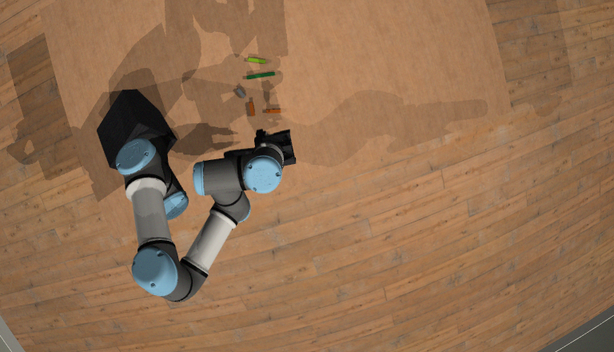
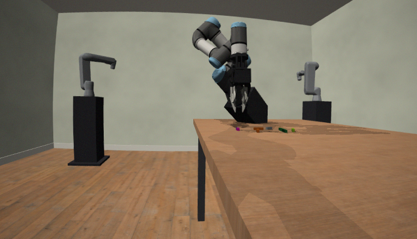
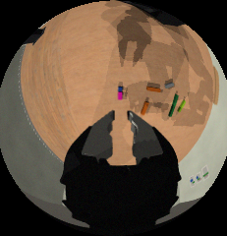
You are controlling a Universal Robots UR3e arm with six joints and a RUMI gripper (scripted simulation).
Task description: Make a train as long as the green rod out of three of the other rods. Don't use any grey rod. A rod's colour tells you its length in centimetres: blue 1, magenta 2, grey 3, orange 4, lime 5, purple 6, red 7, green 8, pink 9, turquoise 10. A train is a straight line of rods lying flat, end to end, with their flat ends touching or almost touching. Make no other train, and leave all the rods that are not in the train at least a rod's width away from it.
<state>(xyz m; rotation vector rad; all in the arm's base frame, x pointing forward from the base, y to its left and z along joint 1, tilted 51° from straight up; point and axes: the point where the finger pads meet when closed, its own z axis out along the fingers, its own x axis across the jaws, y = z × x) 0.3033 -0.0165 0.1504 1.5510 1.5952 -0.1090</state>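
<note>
Claw (image 2: 239,108) (image 3: 121,114)'s a bit apart (holding nothing), magenta rod (image 2: 237,129) (image 3: 120,95) against the blue (image 3: 120,88), upper middle of the wrist view.
</note>
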